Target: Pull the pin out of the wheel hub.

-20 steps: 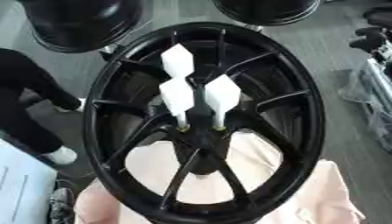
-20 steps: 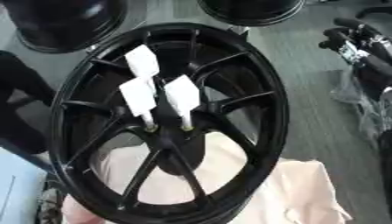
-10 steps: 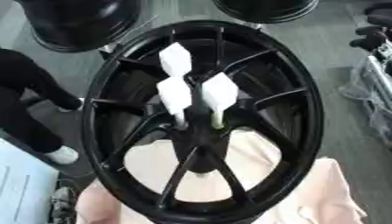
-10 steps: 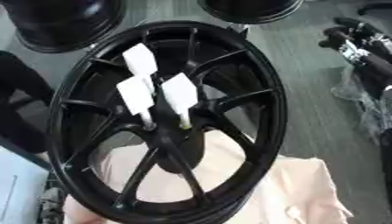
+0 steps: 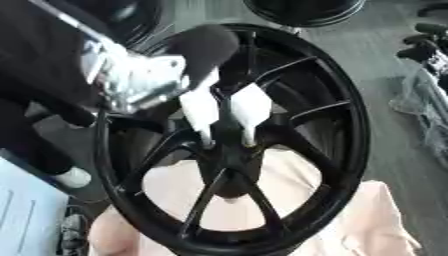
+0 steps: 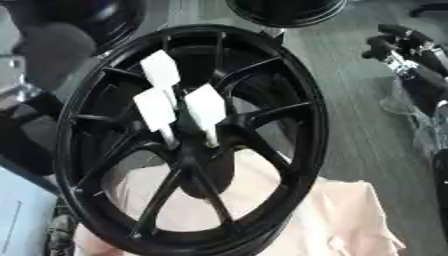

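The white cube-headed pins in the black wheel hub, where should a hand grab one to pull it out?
Pinch the cube-shaped white head of the right-hand pin, across its faces, coming from above. Its thin shank sits in the black wheel hub, and the head leans up and away, clear of the spokes.

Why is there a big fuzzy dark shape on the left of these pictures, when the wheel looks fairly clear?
In the left eye view, the robot's left hand sits close to the camera, so its black and silver parts smear and hide the top white cube. In the right eye view, the same blurred shape shows only at the upper left edge, and all three white cube-headed pins on the black spoked wheel show.
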`<action>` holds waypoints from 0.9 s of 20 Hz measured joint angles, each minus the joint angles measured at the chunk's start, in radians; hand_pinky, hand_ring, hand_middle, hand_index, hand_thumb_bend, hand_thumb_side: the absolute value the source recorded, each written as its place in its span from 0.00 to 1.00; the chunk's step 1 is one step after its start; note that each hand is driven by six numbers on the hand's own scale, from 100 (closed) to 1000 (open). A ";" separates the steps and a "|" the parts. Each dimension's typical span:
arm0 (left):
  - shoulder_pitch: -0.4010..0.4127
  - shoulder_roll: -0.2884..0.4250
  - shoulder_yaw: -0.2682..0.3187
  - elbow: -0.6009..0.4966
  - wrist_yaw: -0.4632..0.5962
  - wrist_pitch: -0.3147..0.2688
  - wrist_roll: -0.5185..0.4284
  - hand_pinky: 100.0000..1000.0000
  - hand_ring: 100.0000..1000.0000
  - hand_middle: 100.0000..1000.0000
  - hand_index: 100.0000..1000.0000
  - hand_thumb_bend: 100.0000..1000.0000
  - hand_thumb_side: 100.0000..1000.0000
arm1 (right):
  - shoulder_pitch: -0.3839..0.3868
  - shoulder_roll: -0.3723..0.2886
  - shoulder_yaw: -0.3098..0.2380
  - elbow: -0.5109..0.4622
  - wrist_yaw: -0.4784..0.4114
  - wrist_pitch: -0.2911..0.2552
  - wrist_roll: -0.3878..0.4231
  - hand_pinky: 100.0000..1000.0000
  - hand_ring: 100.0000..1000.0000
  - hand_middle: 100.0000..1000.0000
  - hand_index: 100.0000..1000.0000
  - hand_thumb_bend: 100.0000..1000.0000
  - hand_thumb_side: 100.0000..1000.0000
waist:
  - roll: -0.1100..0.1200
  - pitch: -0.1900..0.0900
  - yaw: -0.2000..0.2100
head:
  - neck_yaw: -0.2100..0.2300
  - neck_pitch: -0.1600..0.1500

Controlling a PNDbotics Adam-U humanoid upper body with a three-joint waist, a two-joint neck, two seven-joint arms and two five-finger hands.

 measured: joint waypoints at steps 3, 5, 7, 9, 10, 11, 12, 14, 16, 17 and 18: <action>-0.003 -0.015 -0.026 0.030 -0.037 -0.040 -0.049 0.87 0.88 0.81 0.84 0.06 0.49 | 0.000 0.000 0.000 0.000 0.001 0.000 0.001 0.97 0.70 0.70 0.84 0.32 0.29 | 0.001 -0.002 -0.001 | 0.000 0.000; -0.003 -0.018 -0.035 0.054 -0.063 -0.072 -0.083 0.87 0.86 0.80 0.83 0.18 0.41 | 0.000 0.000 0.000 0.000 0.002 0.001 0.001 0.97 0.70 0.70 0.84 0.32 0.29 | 0.002 -0.002 -0.001 | 0.000 0.000; -0.003 -0.018 -0.038 0.078 -0.095 -0.106 -0.117 0.87 0.84 0.78 0.82 0.30 0.30 | -0.001 -0.001 0.000 0.000 0.003 0.002 0.002 0.97 0.70 0.70 0.84 0.32 0.30 | 0.004 -0.002 -0.001 | 0.000 0.000; 0.002 -0.018 -0.038 0.106 -0.127 -0.141 -0.152 0.87 0.84 0.77 0.81 0.36 0.20 | -0.001 -0.003 0.000 0.000 0.003 0.002 0.002 0.97 0.70 0.70 0.84 0.32 0.30 | 0.005 -0.002 -0.001 | 0.000 0.000; 0.006 -0.018 -0.038 0.122 -0.144 -0.158 -0.169 0.87 0.84 0.76 0.80 0.40 0.13 | -0.001 -0.004 0.000 0.000 0.003 0.002 0.003 0.97 0.70 0.70 0.84 0.32 0.30 | 0.005 -0.002 -0.001 | 0.001 0.000; 0.011 -0.018 -0.038 0.138 -0.160 -0.175 -0.186 0.87 0.84 0.76 0.80 0.42 0.11 | -0.001 -0.005 0.000 0.000 0.003 0.002 0.003 0.97 0.70 0.70 0.84 0.32 0.30 | 0.005 -0.002 -0.001 | 0.001 0.000; 0.015 -0.020 -0.038 0.154 -0.172 -0.192 -0.203 0.87 0.84 0.76 0.79 0.44 0.07 | -0.001 -0.005 0.000 0.000 0.003 0.002 0.003 0.97 0.70 0.70 0.84 0.32 0.30 | 0.005 -0.002 -0.001 | 0.002 0.000; 0.022 -0.026 -0.033 0.186 -0.189 -0.227 -0.238 0.87 0.84 0.76 0.78 0.46 0.01 | -0.001 -0.005 0.001 0.001 0.003 0.002 0.003 0.97 0.70 0.70 0.84 0.32 0.30 | 0.005 -0.002 -0.001 | 0.003 0.000; 0.030 -0.026 -0.020 0.217 -0.198 -0.259 -0.273 0.87 0.84 0.76 0.78 0.47 0.00 | -0.001 -0.005 0.001 0.001 0.003 0.001 0.004 0.97 0.70 0.70 0.84 0.32 0.30 | 0.005 -0.002 -0.002 | 0.004 0.000; 0.032 -0.027 -0.011 0.231 -0.200 -0.271 -0.291 0.87 0.84 0.75 0.78 0.47 0.00 | -0.001 -0.005 0.001 0.002 0.003 0.001 0.004 0.97 0.70 0.70 0.84 0.32 0.30 | 0.005 -0.002 -0.002 | 0.004 0.000; 0.035 -0.027 -0.002 0.244 -0.200 -0.277 -0.306 0.87 0.84 0.75 0.78 0.48 0.00 | -0.001 -0.005 0.001 0.003 0.003 0.001 0.004 0.97 0.70 0.70 0.84 0.32 0.30 | 0.004 -0.002 -0.002 | 0.004 0.000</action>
